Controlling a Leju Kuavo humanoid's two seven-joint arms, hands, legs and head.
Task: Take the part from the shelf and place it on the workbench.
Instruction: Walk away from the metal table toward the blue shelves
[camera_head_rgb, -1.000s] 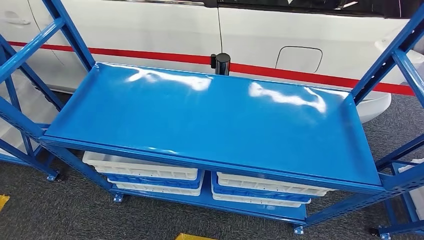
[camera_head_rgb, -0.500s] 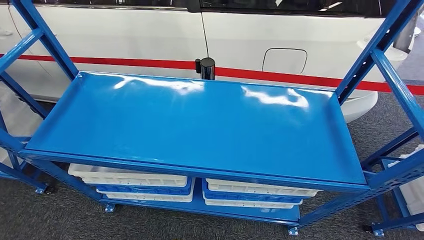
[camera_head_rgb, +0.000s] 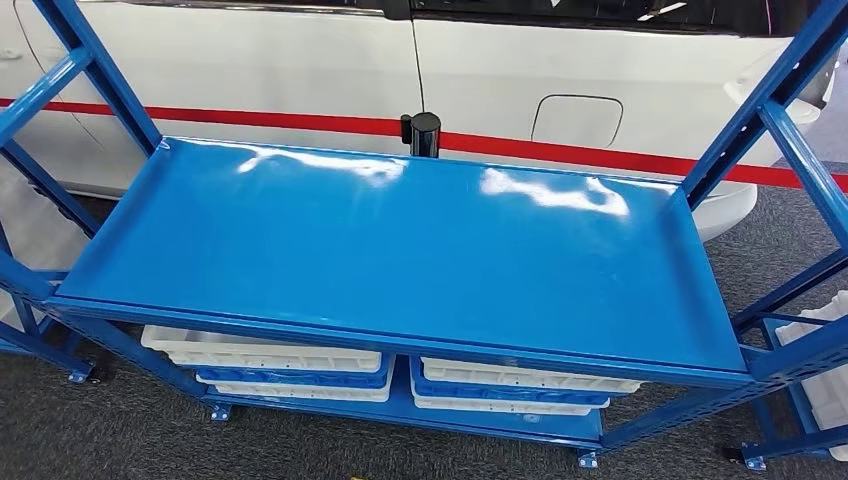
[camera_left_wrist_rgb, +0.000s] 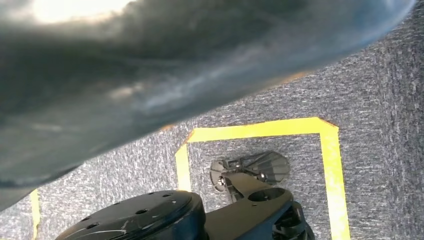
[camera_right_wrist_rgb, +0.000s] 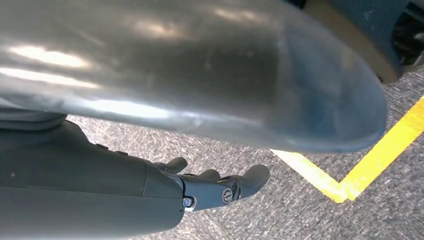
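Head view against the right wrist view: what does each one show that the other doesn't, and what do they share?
Head view alone: the blue shelf, bare on its top deck, stacked white and blue trays beneath it, a black post and a white vehicle behind a red barrier belt. Right wrist view alone: the right hand, holding nothing, hanging over yellow floor tape. Both: the grey carpet.

Glossy painted metal shelf, white plastic trays, rough grey carpet.

No legible text, label, brand, number or sign anywhere
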